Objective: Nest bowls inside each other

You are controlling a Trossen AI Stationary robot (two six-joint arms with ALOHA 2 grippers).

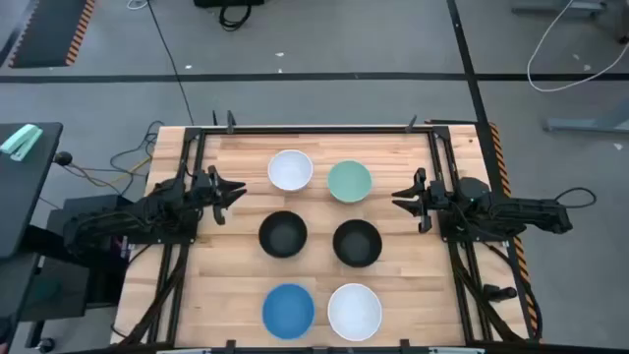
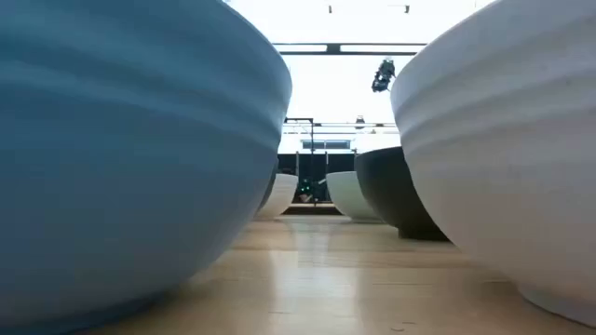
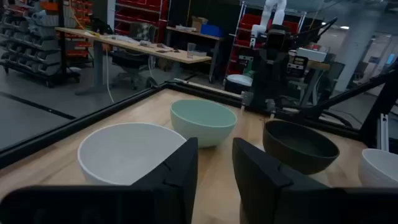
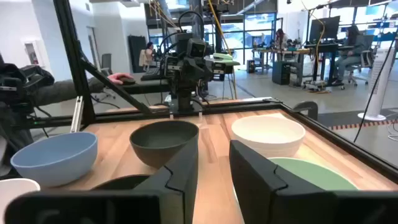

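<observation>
Waiting at opposite worktop (image 1: 226, 295) edges, left pincer (image 1: 232, 191) and right pincer (image 1: 403, 201) sit slightly open and empty, six bowls (image 1: 283, 234) spaced apart in pairs between them, none nested, presumably for clean single-bowl grasps.

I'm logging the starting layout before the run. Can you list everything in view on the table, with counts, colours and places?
white bowls: 2; one back left, one front right
mint green bowl: 1, back right
black bowls: 2, middle row; left, right
blue bowl: 1, front left
table: 1, light wood, dark frame
left pincer: open, at the left edge, empty
right pincer: open, at the right edge, empty
</observation>
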